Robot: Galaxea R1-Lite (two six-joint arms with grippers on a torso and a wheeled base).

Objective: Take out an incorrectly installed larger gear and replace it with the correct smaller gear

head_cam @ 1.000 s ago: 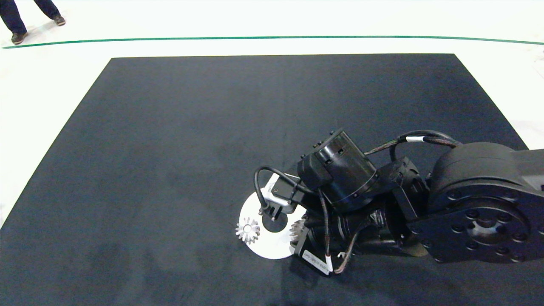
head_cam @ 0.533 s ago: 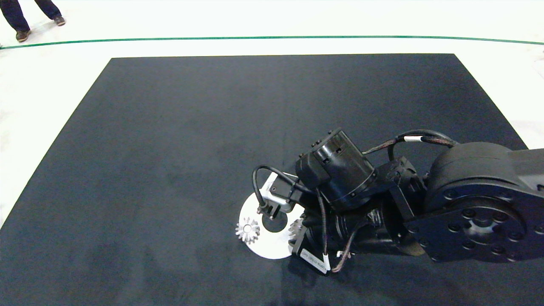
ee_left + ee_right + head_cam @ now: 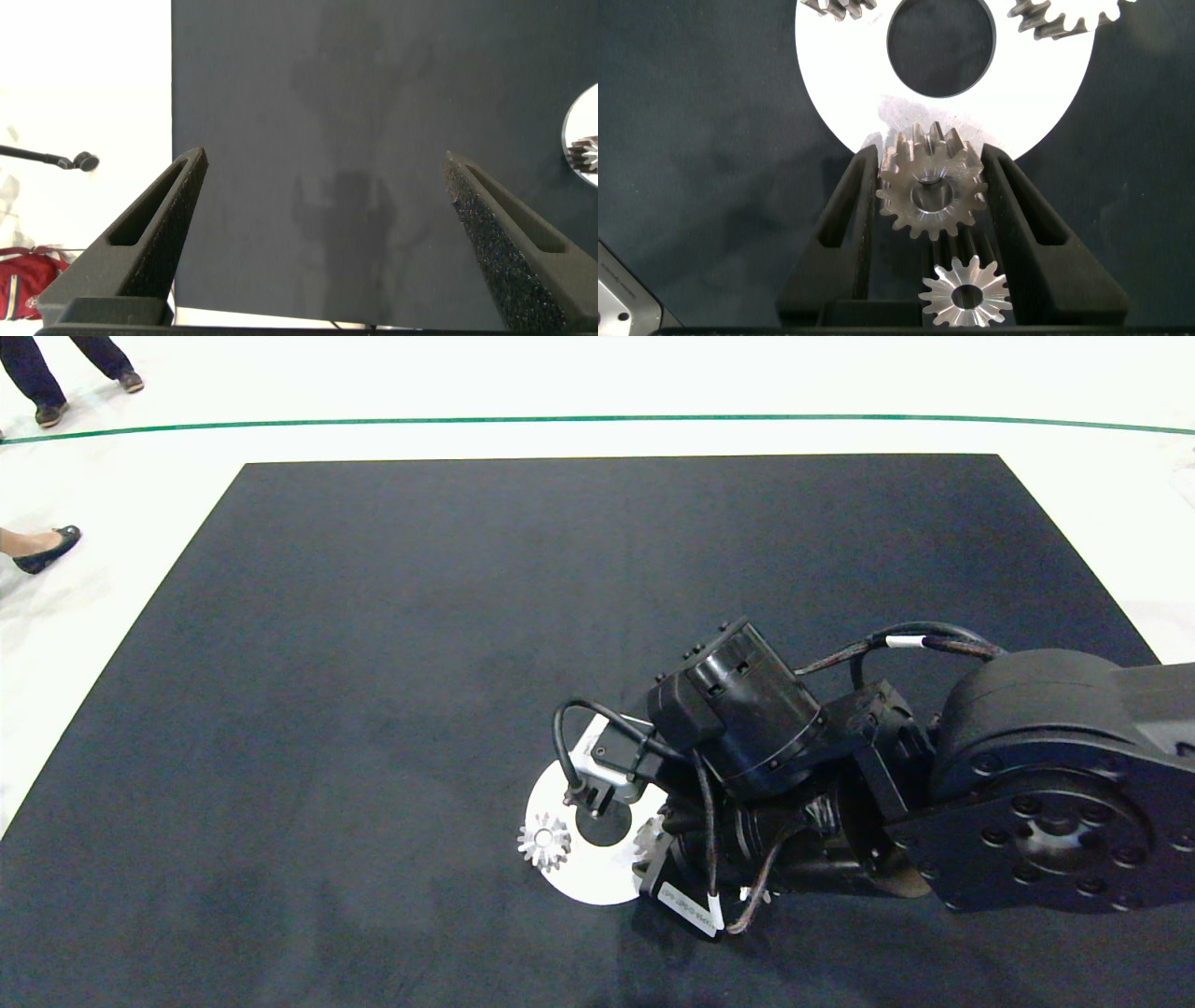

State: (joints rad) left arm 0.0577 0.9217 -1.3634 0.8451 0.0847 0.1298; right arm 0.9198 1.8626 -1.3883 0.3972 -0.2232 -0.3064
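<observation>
A white disc [image 3: 850,103] with a round centre hole lies on the dark mat [image 3: 373,663]. My right gripper [image 3: 931,154] is shut on the smaller gear [image 3: 931,191], a silver gear with blunt, close teeth, held over the disc's near rim. In the head view the right arm [image 3: 738,728] hides most of that gear [image 3: 649,840]. The larger gear [image 3: 965,294], bright with spiky teeth, shows off the disc, between the fingers near the palm. Two other gears [image 3: 836,6] [image 3: 1064,14] stand on the disc's far side, and the head view shows one of them [image 3: 544,843]. My left gripper [image 3: 322,159] hangs open over bare mat.
A person's foot in a flat shoe [image 3: 42,549] is on the white floor left of the mat, and another person's legs [image 3: 37,383] stand at the top left. A green line [image 3: 597,418] crosses the floor beyond the mat. A red bag [image 3: 23,280] lies off the mat.
The right arm crept slightly left and away, carrying its gear further over the disc. A foot in a flat shoe came in at the left edge.
</observation>
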